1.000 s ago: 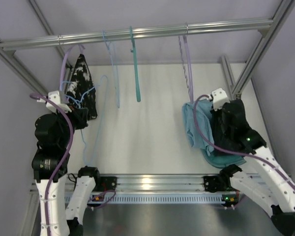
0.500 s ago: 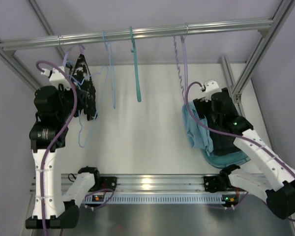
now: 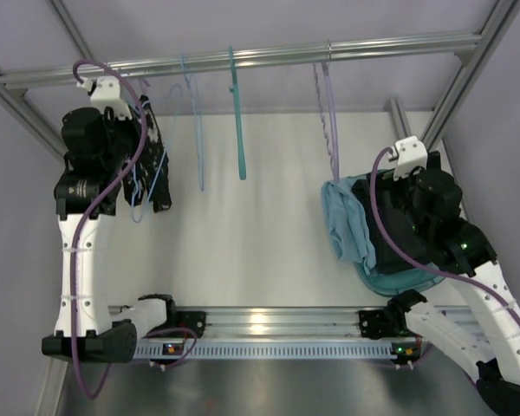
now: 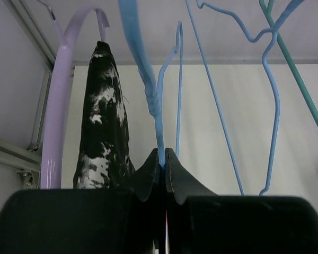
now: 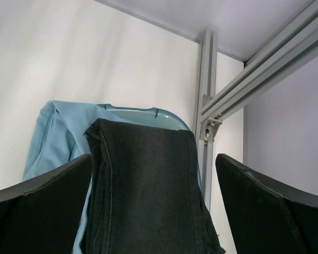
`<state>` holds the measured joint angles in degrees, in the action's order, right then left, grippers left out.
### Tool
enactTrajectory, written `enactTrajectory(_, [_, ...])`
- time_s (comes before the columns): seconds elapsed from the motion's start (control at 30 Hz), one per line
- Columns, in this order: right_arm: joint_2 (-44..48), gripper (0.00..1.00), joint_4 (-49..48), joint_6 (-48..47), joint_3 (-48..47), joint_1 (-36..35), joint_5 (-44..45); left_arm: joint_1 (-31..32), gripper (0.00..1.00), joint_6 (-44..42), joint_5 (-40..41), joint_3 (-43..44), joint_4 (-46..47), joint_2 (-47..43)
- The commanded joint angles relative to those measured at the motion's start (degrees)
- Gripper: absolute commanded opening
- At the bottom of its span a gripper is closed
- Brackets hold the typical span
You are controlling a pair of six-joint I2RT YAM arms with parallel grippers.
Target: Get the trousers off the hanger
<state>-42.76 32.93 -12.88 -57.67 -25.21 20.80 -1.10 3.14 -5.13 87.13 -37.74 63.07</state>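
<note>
Pale-blue plastic was all that the left tool (image 4: 161,153) gripped. Its fingers were pressed together on the twisted neck of the hanger (image 4: 153,106), under the left end of the rail (image 3: 243,59) and just right of the speckled garment (image 4: 103,121) on its lavender hanger (image 4: 58,106). Nothing hung on the hanger, and whether its hook sat over the rail could not be told. Further right along the rail hung a teal-green hanger (image 3: 239,113). Below the rail's right part, down on the bench (image 3: 260,251), the trousers (image 5: 148,201) lay folded on a light-blue cloth (image 5: 53,137) and across a teal tub rim (image 5: 143,109). The right tool (image 5: 153,159) hovered over them with its fingers spread wide to either side, touching nothing. The removal itself therefore looked done, and the step in hand seemed to be the tidying: the bare hanger to go onto the rail and the right arm to draw clear. That next move called for lifting the hook over the rail without snagging the speckled garment, and for raising the right tool straight up so its fingers did not drag the fabric. The trousers' long axis ran away from the right wrist camera, apparently crosswise to the rail. Their squared folded end pointed toward the rail side, and their near end was cut off by the view's edge.
</note>
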Motion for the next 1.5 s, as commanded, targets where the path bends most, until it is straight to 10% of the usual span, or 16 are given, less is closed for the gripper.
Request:
enactTrajectory(0.0, [0.4, 0.99, 3.9, -0.7, -4.6, 1.0, -0.5, -0.2, 0.0, -2.6, -0.9, 4.2, 4.5, 3.3])
enactTrajectory(1.1, [0.3, 0.99, 4.3, 0.8, -3.9, 1.0, -1.8, -0.2, 0.0, -4.0, -1.8, 12.5, 9.9, 18.9])
enactTrajectory(1.47, [0.0, 0.99, 5.0, 0.8, -5.3, 1.0, -2.3, -0.2, 0.19, -4.7, -2.2, 7.3, 9.6, 14.9])
